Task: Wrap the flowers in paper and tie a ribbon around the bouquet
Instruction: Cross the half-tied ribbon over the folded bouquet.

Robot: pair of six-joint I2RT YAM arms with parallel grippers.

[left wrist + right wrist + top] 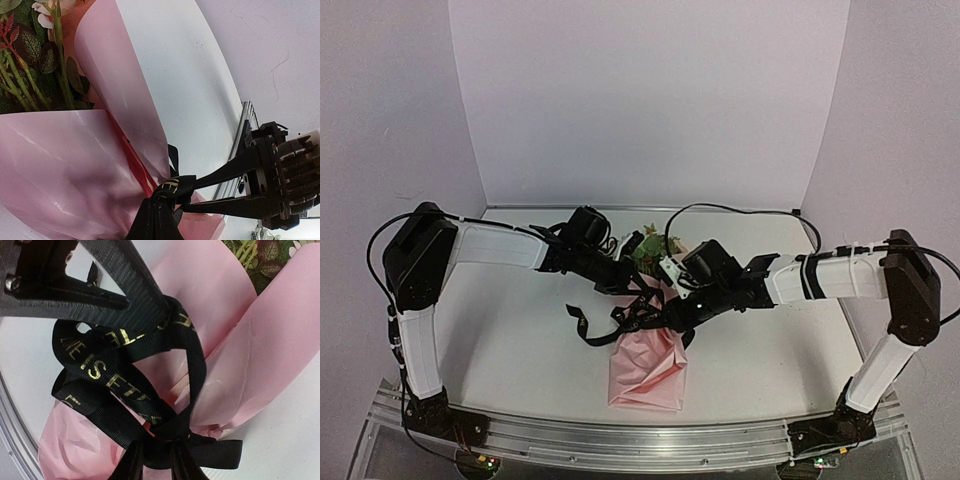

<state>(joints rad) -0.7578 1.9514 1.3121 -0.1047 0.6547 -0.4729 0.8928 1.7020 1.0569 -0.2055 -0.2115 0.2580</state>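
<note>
ROBOT FLORISTS AT WORK: Two arms meet over a bouquet [648, 380] lying in the middle of a white table [520, 350], its flower end toward 12 o'clock and its broad foot toward 6.

The flowers [650, 250], cream and pink heads among green leaves, show at the 12 o'clock mouth. The pale pink paper [60, 170] is wrapped round the stems as a cone.

A black ribbon [100, 370] with gold lettering runs round the cone's narrow part and is gathered into a knot against the paper. Its slack loops and a loose tail spill over the table toward 9 o'clock.

The left gripper [142, 307] reaches in from 10 o'clock. Its fingers are pressed together on a loop of the ribbon beside the knot and hold that loop up off the paper.

The right gripper [159, 467] comes in from 3 o'clock. Its fingers stand a narrow way apart, one on each side of the knot, with the ribbon between them. Whether they pinch the ribbon or merely straddle it cannot be told.

The two grippers sit close together at the cone's waist, with the flowers just beyond them toward 12 o'clock.
</note>
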